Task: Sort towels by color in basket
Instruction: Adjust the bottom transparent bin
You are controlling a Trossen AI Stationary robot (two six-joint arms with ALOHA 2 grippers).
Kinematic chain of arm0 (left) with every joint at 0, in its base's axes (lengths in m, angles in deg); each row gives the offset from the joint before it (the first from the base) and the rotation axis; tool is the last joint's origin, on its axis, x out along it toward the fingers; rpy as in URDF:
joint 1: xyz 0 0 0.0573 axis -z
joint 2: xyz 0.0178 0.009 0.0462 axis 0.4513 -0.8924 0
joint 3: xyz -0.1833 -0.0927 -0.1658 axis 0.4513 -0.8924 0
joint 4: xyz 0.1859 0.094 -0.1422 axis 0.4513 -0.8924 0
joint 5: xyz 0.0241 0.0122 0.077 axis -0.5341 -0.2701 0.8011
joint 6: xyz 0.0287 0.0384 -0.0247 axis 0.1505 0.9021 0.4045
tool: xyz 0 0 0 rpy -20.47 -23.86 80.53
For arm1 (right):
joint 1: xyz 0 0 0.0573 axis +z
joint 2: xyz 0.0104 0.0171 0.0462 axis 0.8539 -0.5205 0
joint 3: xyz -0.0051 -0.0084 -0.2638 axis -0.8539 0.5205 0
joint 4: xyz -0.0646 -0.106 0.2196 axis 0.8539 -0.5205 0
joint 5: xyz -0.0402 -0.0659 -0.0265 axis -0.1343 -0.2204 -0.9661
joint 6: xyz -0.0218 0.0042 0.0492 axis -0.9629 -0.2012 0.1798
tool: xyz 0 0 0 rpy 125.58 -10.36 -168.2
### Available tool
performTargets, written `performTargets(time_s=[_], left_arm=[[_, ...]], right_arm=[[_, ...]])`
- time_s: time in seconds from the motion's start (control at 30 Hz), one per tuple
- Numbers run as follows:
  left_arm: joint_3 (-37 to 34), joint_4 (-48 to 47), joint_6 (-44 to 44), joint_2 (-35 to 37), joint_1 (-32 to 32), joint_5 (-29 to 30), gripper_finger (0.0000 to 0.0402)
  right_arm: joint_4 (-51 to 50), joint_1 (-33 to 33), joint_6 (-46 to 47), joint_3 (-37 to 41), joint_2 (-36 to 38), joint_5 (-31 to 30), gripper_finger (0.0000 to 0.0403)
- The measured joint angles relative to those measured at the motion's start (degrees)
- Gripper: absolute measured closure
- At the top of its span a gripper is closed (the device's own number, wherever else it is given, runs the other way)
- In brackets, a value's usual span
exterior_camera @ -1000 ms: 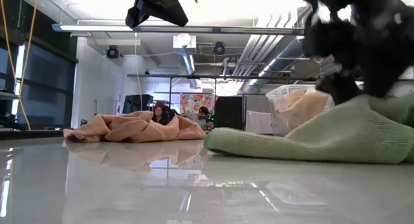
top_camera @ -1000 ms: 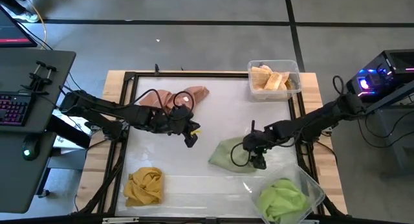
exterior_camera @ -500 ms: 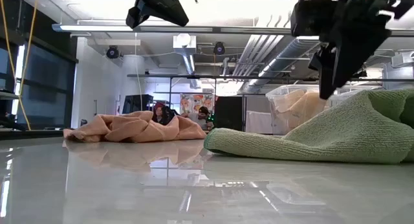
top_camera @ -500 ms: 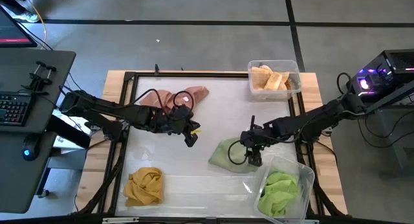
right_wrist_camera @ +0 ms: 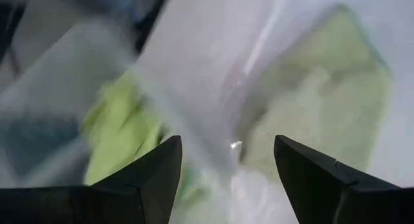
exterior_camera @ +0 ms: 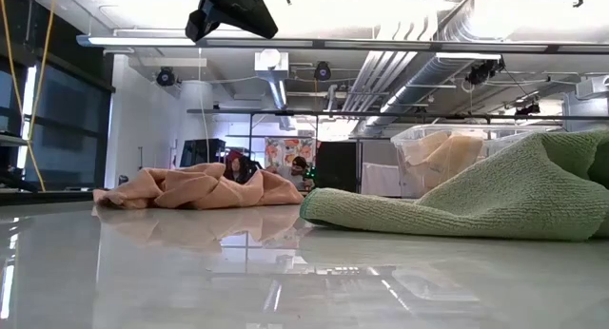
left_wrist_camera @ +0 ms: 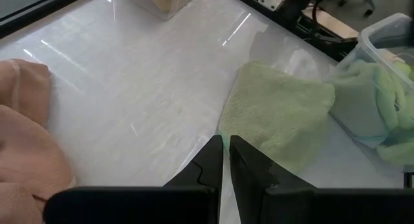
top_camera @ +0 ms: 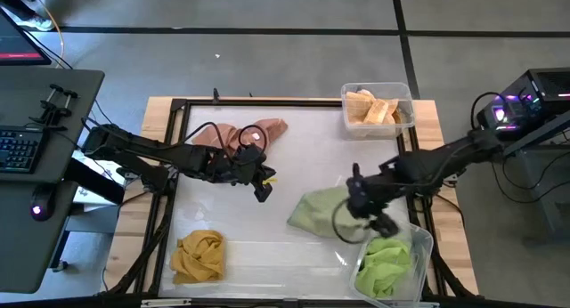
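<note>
A light green towel (top_camera: pixel 316 210) lies flat on the table, also visible in the low view (exterior_camera: pixel 476 201) and the left wrist view (left_wrist_camera: pixel 278 114). My right gripper (top_camera: pixel 378 221) hangs open in the air between its right edge and a clear bin (top_camera: pixel 419 241) that holds a bright green towel (top_camera: pixel 387 263); its wrist view (right_wrist_camera: pixel 225 149) looks down on both. My left gripper (top_camera: pixel 262 189) is shut and holds nothing, hovering near the table's middle (left_wrist_camera: pixel 226 153). Salmon pink towels (top_camera: pixel 236 134) lie crumpled behind it. A mustard yellow towel (top_camera: pixel 198 255) sits near the left front corner.
A second clear bin (top_camera: pixel 378 109) with peach towels stands at the far right corner. A dark frame (top_camera: pixel 174 166) borders the white table top. The middle of the table between the pink and light green towels is bare. A desk with a keyboard (top_camera: pixel 22 148) stands left of the table.
My right gripper has risen off the light green towel, out of the low view, and moved toward the table's near right, over the edge of the bin with the bright green towel. The light green towel stays on the table. The left arm has kept still.
</note>
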Motion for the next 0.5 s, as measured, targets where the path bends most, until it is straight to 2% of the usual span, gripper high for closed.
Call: performTargets(time_s=[0.1, 0.2, 0.3, 0.5], left_arm=[[0.0, 0.0, -0.02, 0.0, 0.0, 0.01, 0.0385], [0.0, 0.0, 0.01, 0.0, 0.0, 0.02, 0.0385], [0.0, -0.04, -0.01, 0.0, 0.02, 0.03, 0.0385], [0.0, -0.07, 0.08, 0.0, 0.02, 0.05, 0.0385]], right_arm=[[-4.49, 3.68, -7.18, -1.81, 0.04, 0.35, 0.0163], [-3.47, 6.38, -10.69, 0.57, -0.02, -0.74, 0.0165], [1.5, 7.95, -10.28, 4.35, -0.11, -3.77, 0.0174], [7.66, 10.06, -5.55, 11.7, -0.11, -2.12, 0.0205]])
